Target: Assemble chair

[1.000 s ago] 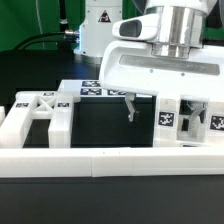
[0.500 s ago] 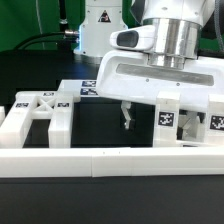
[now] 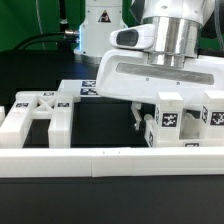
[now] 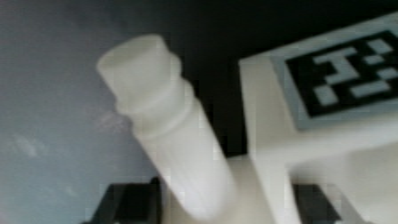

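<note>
gripper (image 3: 140, 124) hanging low, right of centre in the exterior frame, fingers (image 4: 135, 200) flanking a rounded white chair post (image 4: 175, 120), too blurred to tell whether pinching it or merely spread around it, tagged chair block (image 3: 167, 121) sitting just beside, toward the right edge

A low white border wall (image 3: 60, 162) crosses the black table (image 3: 100, 125); the marker board (image 3: 88, 88) lies behind it.

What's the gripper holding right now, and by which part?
Cannot be told: one end of a white rod-shaped chair part sits between the fingers of the gripper, but contact isn't visible.
</note>
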Robot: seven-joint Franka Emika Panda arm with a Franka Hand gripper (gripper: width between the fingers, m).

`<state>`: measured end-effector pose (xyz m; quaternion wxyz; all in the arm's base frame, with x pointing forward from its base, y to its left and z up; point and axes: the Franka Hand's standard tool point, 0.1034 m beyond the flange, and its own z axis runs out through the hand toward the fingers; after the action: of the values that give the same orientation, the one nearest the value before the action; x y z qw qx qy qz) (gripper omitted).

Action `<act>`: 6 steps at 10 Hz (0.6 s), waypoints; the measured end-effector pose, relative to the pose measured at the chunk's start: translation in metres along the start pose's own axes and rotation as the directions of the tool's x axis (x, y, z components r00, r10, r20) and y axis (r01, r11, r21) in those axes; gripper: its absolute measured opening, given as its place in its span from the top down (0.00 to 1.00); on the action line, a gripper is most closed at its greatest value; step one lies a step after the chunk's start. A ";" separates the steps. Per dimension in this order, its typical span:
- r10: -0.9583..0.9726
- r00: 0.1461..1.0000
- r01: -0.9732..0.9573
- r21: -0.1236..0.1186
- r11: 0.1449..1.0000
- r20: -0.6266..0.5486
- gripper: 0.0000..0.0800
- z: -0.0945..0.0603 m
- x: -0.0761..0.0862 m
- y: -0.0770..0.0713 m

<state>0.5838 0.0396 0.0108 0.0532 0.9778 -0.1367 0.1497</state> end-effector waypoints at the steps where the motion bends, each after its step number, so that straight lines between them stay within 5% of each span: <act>1: -0.020 1.000 0.020 0.003 1.000 -0.004 0.60 -0.005 0.005 0.001; 3: -0.022 1.000 0.021 0.020 1.000 0.005 0.61 -0.033 0.018 0.009; 5: -0.012 0.999 0.010 0.041 0.999 0.049 0.96 -0.067 0.035 0.019; 6: -0.001 0.998 -0.002 0.047 0.999 0.057 0.96 -0.078 0.042 0.025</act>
<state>0.5936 0.0161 0.0997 0.0263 0.9826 -0.1349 0.1250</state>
